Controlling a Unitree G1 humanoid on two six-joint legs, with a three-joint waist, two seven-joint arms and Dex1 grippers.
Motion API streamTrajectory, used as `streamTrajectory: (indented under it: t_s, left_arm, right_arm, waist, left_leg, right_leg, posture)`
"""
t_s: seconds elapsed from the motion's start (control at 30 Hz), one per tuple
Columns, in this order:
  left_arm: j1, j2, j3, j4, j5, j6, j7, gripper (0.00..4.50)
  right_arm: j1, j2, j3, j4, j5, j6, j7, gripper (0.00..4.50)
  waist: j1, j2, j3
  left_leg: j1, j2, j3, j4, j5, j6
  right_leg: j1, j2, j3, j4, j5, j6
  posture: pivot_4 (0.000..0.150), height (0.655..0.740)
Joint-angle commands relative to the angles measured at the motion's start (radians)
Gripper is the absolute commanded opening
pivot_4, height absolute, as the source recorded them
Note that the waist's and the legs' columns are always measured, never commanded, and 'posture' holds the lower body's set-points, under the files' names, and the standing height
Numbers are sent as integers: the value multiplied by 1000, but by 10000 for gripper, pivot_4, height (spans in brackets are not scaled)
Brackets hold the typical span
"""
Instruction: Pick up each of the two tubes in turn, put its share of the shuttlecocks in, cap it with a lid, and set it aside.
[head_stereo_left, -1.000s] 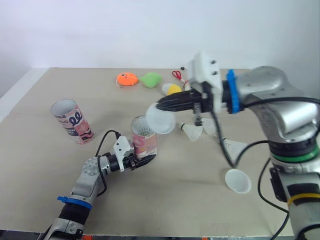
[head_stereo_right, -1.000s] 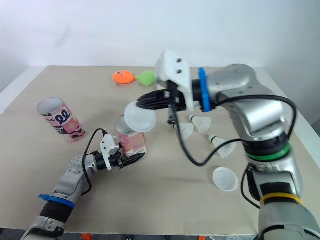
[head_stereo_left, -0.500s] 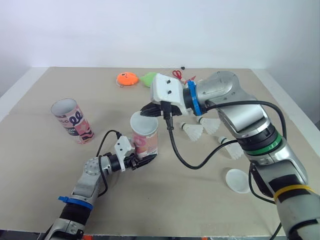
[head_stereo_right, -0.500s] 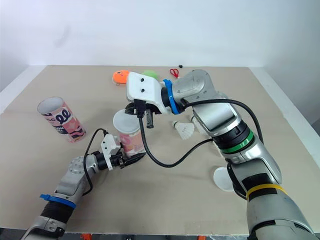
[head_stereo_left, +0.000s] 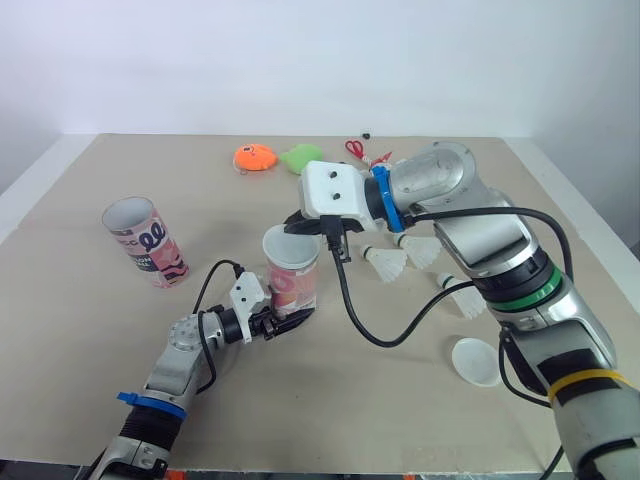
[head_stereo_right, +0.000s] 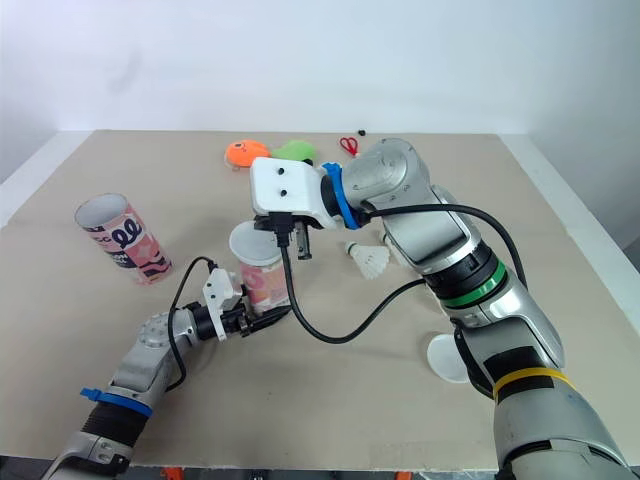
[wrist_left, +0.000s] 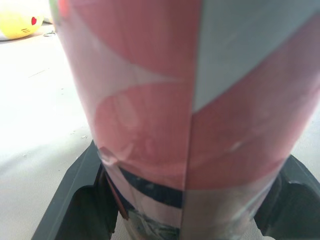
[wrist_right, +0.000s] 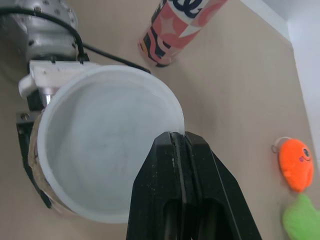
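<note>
A pink patterned tube (head_stereo_left: 293, 285) stands upright on the table with my left gripper (head_stereo_left: 284, 322) shut around its lower part; black fingers (wrist_left: 75, 192) flank it in the left wrist view. My right gripper (head_stereo_left: 306, 226) is shut on the rim of a white lid (head_stereo_left: 290, 247), which sits over the tube's mouth. In the right wrist view the lid (wrist_right: 102, 147) covers the opening. A second open pink tube (head_stereo_left: 146, 241) stands tilted at the left. Three shuttlecocks (head_stereo_left: 384, 263) lie to the right, near a second white lid (head_stereo_left: 476, 361).
An orange fish toy (head_stereo_left: 254, 158), a green toy (head_stereo_left: 301, 157) and red scissors (head_stereo_left: 355, 149) lie at the far side of the table. A yellow toy (wrist_left: 19, 25) is in the left wrist view. My right arm's cable (head_stereo_left: 380, 325) hangs beside the tube.
My right gripper has brought the white lid down and leftward from above the table onto the mouth of the held tube. The left gripper and tube have stayed put.
</note>
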Motion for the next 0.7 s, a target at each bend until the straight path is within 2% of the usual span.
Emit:
streamTrajectory:
  t_s: [0.03, 0.7]
  left_arm:
    - [37, 17, -35, 82, 51, 47, 7, 29143]
    - [36, 20, -43, 79, 53, 53, 3, 29143]
  right_arm:
    - [5, -16, 4, -23, -32, -22, 14, 665]
    - [28, -22, 13, -13, -116, -101, 46, 665]
  waist:
    - [0, 0, 0]
    - [0, 0, 0]
  left_leg:
    - [0, 0, 0, 0, 0, 0]
    - [0, 0, 0, -1, 0, 0]
  right_leg:
    - [0, 0, 0, 0, 0, 0]
    - [0, -3, -2, -1, 0, 0]
  posture:
    - [1500, 7400]
    - [1500, 7400]
